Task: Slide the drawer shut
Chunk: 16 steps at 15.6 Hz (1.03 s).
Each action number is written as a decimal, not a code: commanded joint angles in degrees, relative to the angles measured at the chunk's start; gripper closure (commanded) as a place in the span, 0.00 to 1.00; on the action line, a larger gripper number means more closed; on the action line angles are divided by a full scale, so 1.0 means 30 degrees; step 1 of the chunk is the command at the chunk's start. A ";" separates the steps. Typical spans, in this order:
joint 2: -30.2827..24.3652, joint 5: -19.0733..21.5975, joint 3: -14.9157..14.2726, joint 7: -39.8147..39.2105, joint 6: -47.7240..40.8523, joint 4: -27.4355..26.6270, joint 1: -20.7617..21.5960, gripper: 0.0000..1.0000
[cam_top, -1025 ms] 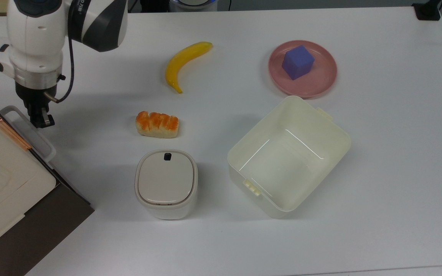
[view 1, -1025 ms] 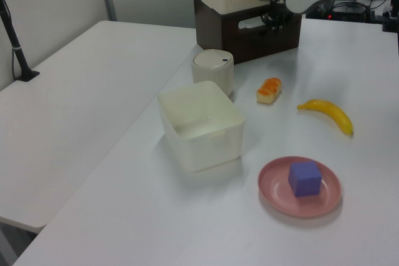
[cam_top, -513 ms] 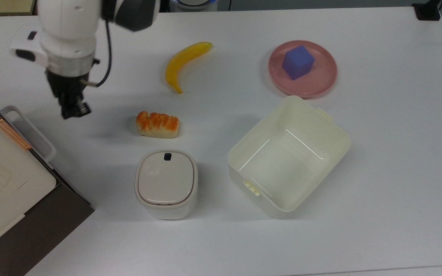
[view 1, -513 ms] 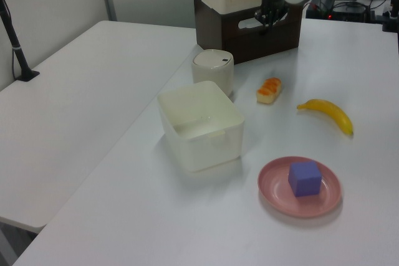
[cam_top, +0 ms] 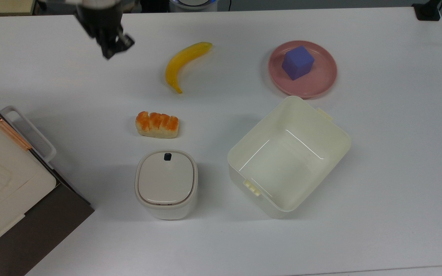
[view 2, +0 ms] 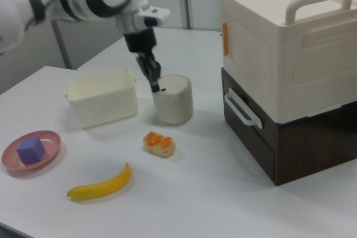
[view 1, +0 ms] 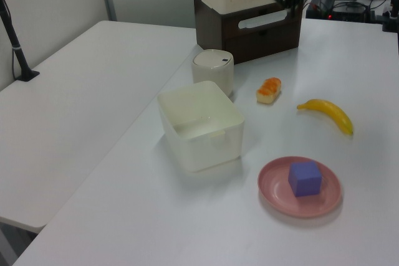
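Note:
The drawer is the upper dark brown front of the cabinet, and it sits flush with the cabinet face. Its white loop handle sticks out toward the table, also visible as the handle at the top view's left and the handle in the left view. My gripper hangs near the top view's upper edge, well away from the handle and left of the banana. In the right view the gripper is raised in front of the lidded container, shut, with nothing in it.
A cream box with handles rests on the cabinet. On the table lie a yellow banana, a bread piece, a white lidded container, an open cream bin and a pink plate holding a purple cube.
My gripper has left the drawer handle and travelled up and toward the top view's upper right, rising off the table. The drawer and the other objects have not moved.

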 commanded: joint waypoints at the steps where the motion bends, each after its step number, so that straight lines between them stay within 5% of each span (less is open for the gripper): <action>1: -0.1998 0.2002 -0.0116 -0.2293 -0.2016 -0.0564 0.0091 1.00; 9: -0.3202 0.4174 -0.0699 -0.2355 -0.2813 -0.0476 0.0033 1.00; 16: -0.3172 0.5698 -0.4098 -0.2588 -0.1728 -0.0505 0.0501 1.00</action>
